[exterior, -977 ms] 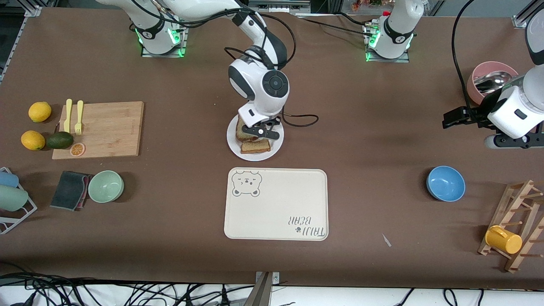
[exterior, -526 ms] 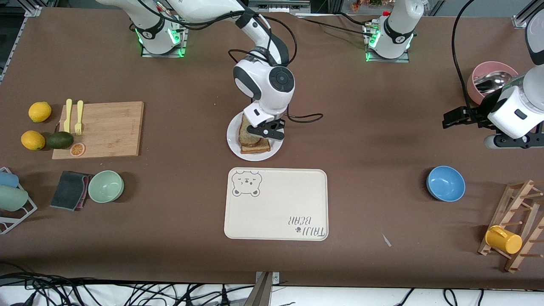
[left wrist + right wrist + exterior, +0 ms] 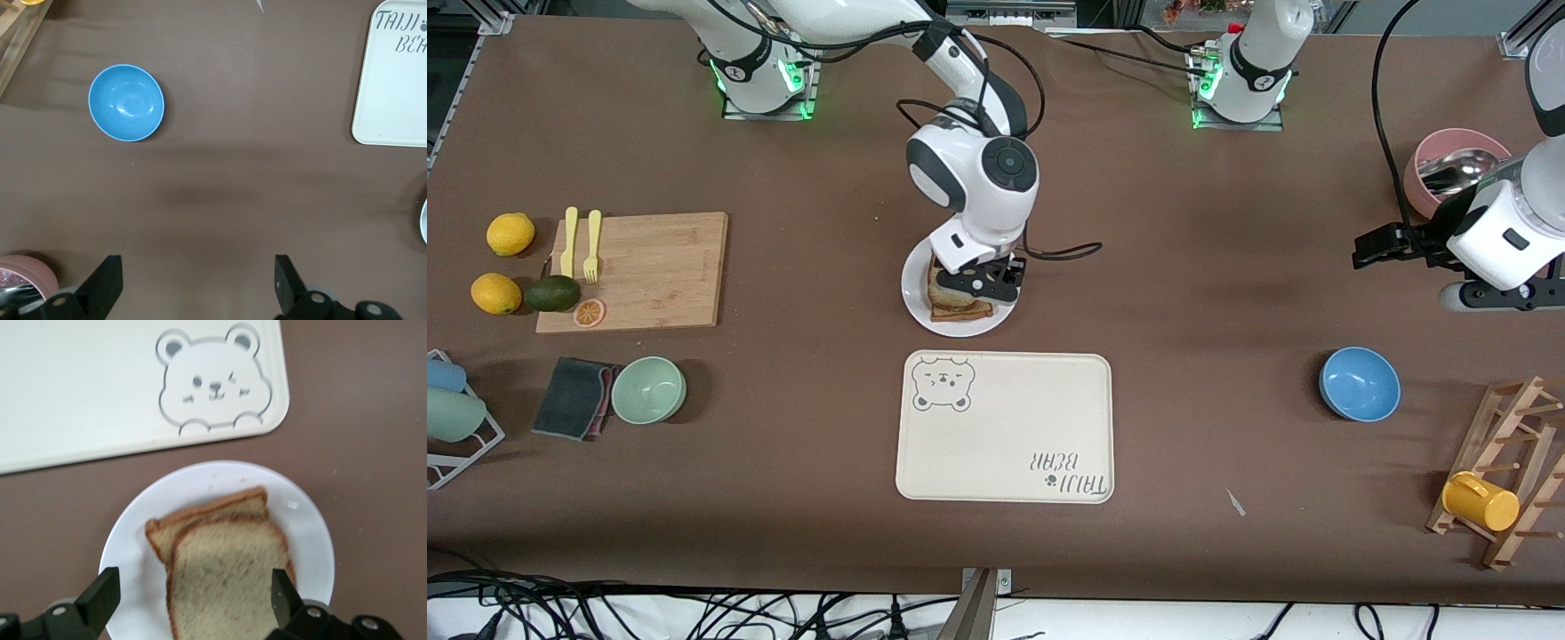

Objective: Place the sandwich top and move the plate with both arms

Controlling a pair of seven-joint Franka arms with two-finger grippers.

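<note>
You'll see the right gripper (image 3: 190, 600) spread apart over the bread slice (image 3: 227, 577), which seems released on the plate (image 3: 130, 540); the left gripper (image 3: 193, 283) waits, spread, over bare table.

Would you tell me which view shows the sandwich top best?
The right wrist view: the sandwich top is in its lower middle, mostly unobstructed, on the plate. In the front view the right gripper partly covers it. The left wrist view misses it.
</note>
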